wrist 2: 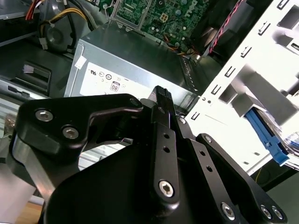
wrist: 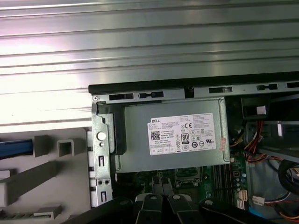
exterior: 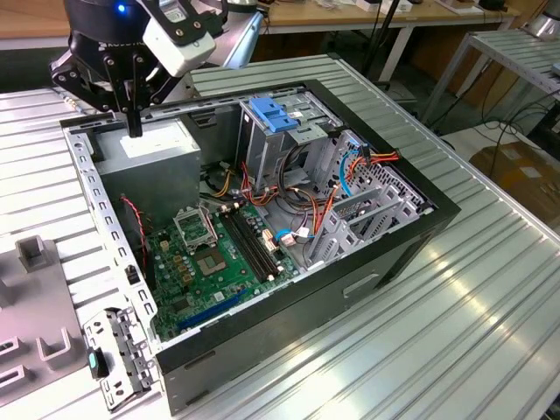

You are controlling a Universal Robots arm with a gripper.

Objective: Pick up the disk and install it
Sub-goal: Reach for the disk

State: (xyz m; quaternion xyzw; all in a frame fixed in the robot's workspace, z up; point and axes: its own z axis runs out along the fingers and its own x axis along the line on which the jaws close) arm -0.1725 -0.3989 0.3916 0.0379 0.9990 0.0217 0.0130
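Note:
My gripper (exterior: 133, 129) hangs shut with nothing in it, over the grey power-supply box (exterior: 162, 162) at the back corner of the open computer case (exterior: 376, 262). In both wrist views its black fingers (wrist: 159, 185) (wrist 2: 161, 95) are pressed together above that box (wrist: 173, 135). Of the disk I see just a blue plastic end (wrist: 15, 149), lying in a grey fixture beside the case; the same blue end (wrist 2: 265, 134) lies past the case's metal rail. The gripper is well apart from it.
A tall metal drive cage topped by a blue latch (exterior: 276, 114) stands inside the case, with orange and red cables (exterior: 367, 162) beside it and the green motherboard (exterior: 219, 254) below. Grey fixture blocks (exterior: 33, 252) sit on the ribbed metal table (exterior: 490, 332) at the exterior view's left.

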